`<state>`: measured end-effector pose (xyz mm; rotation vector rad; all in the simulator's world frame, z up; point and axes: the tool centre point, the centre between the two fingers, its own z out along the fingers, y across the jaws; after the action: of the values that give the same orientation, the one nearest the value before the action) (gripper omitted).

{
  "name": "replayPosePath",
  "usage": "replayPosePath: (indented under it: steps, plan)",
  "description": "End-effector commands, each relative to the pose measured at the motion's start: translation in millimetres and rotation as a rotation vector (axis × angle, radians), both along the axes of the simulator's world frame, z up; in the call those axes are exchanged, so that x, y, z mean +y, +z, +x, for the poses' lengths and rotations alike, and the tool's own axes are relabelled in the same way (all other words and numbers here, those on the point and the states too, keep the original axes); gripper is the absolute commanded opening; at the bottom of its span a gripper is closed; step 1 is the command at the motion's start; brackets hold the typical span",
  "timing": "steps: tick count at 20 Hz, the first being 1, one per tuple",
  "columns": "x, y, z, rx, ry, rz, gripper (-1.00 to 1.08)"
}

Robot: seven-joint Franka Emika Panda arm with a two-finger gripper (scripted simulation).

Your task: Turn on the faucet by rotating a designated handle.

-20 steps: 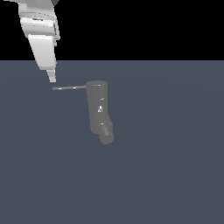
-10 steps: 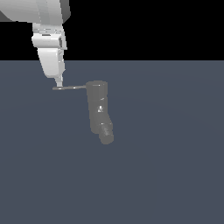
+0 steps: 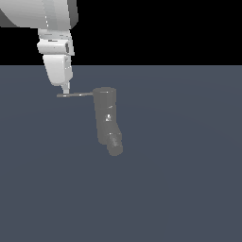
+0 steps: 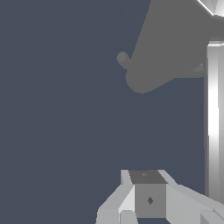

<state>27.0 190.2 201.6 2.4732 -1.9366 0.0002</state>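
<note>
The faucet point(image 3: 106, 116) is a dark grey upright cylinder with a short angled spout stub at its lower end. Its handle point(image 3: 75, 95), a thin light-grey rod, projects from the top toward the exterior view's left. My gripper point(image 3: 65, 90) is shut and empty, its narrow tip touching or just above the rod near its free end. In the wrist view the faucet point(image 4: 175, 48) fills one corner, the handle point(image 4: 214, 118) runs as a bright bar along one edge, and my gripper point(image 4: 146, 179) sits beside that bar with its fingers together.
The faucet stands on a flat dark blue-grey floor point(image 3: 179, 179). The white arm point(image 3: 52, 19) comes down from the exterior view's upper left. Nothing else shows.
My gripper has shifted toward the exterior view's right and slightly down, ending over the free end of the handle. The handle has not visibly turned.
</note>
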Motion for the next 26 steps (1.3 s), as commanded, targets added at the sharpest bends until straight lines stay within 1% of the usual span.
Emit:
replayPosePath:
  steps: [1,2,26]
  plan:
    - [0.0,0.1,0.1,0.0,0.0,0.0,-1.0]
    - [0.2,0.1,0.0,0.0,0.0,0.0,-1.0]
    - [-18.0,0.0,-64.4,0.0,0.0,0.0,-1.0]
